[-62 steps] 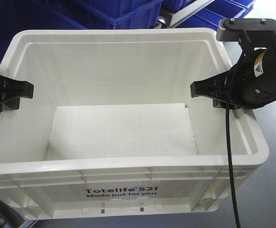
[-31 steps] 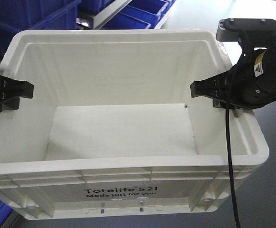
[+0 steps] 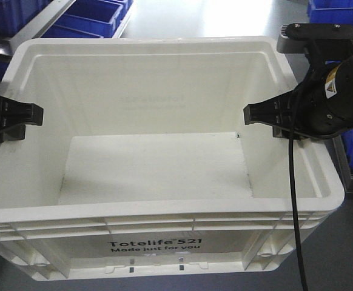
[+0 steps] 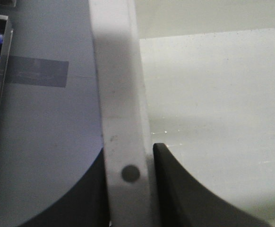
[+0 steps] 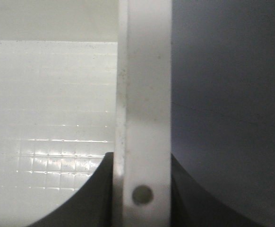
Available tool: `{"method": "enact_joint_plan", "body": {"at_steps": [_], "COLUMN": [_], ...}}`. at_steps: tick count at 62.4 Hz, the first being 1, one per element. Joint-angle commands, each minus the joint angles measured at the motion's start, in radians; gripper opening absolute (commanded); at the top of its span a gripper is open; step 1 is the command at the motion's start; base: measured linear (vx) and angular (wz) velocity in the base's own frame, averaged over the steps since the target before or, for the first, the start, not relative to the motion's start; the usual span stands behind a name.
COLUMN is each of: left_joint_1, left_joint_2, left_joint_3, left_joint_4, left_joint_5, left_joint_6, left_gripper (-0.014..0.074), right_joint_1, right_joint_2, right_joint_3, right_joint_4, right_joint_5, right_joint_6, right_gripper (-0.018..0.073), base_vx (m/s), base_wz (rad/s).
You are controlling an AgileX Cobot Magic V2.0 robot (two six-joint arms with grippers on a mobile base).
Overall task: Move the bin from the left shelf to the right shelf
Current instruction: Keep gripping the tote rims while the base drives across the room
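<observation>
While your left gripper [image 3: 16,118] and right gripper [image 3: 273,116] clamp its end rims, the large white rectangular plastic bin [image 3: 146,45] spans lengthwise between them.

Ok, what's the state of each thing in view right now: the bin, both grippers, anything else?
bin: upright, empty, gripped at both side rims
left gripper: shut on the bin's left rim, one finger inside, one outside
right gripper: shut on the bin's right rim, same straddle
blue bins: open-topped, behind the bin, contents unclear
</observation>
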Motion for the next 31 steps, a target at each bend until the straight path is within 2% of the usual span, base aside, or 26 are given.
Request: {"method": "enact_joint_plan", "body": {"at_steps": [1,16,31], "left_joint_1": [0.002,0.002,0.002], "left_joint_2": [-0.042,-0.042,-0.042], "left_joint_3": [-0.036,-0.036,-0.036], "left_joint_4": [0.073,0.073,0.073], "left_joint_5": [-0.044,-0.044,-0.044], "left_joint_6": [0.014,0.014,0.014], "left_gripper": [0.0128,0.0128,0.0128], "right_joint_1": [-0.016,-0.016,-0.016], "right_joint_2": [-0.043,-0.043,-0.043], "right_joint_3": [-0.037,-0.037,-0.037], "right_joint_4": [-0.148,-0.148,-0.148], "right_joint_5": [-0.043,-0.033,-0.031], "right_joint_6": [0.006,0.006,0.006], "right_gripper": [0.0082,0.0082,0.0082], "base_vx": [0.15,0.15,0.18], "base_wz": [-0.51,-0.43,-0.21]}}
